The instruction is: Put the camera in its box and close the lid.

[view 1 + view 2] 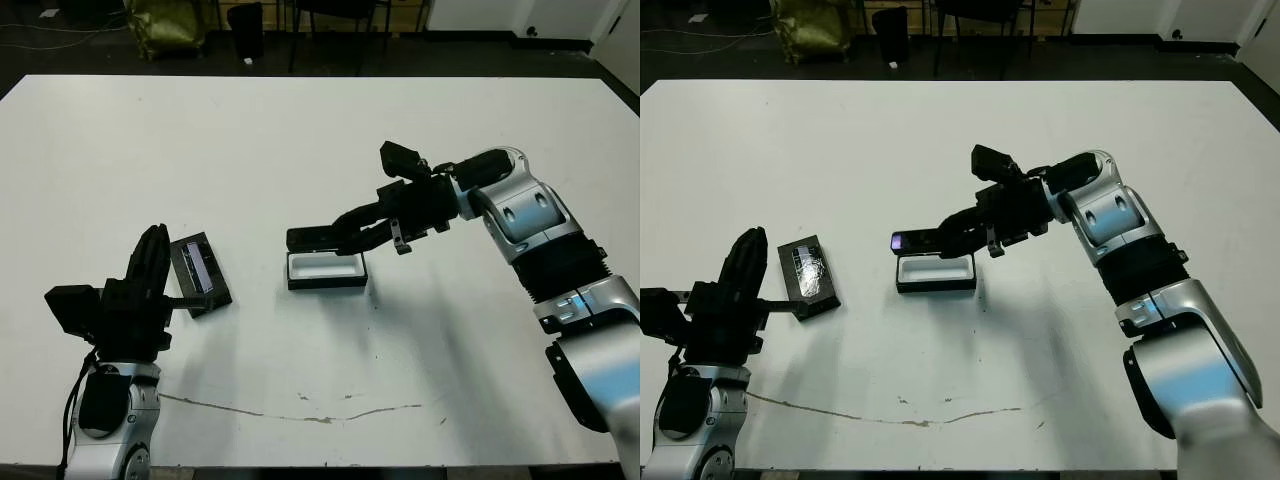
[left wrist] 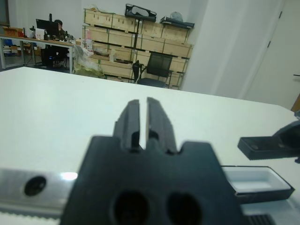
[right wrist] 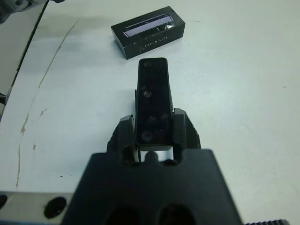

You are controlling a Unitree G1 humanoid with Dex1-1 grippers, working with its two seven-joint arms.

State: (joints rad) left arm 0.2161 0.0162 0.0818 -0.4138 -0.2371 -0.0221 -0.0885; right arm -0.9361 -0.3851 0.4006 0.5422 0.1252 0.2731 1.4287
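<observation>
White surface carried thin dark crack-like mark near front edge. Beyond it: black chair, stacked wooden crates along wall, person seated at far desk, monitor there.

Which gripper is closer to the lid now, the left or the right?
Left. The left gripper sits just beside the lid; the right gripper holds the camera over the box.

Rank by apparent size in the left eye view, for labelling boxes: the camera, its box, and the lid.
1. The flat black lid with a silvery strip and the white-lined black box look alike; unranked.
2. The slim black bar camera, partly hidden by the right gripper, looks smallest.
</observation>
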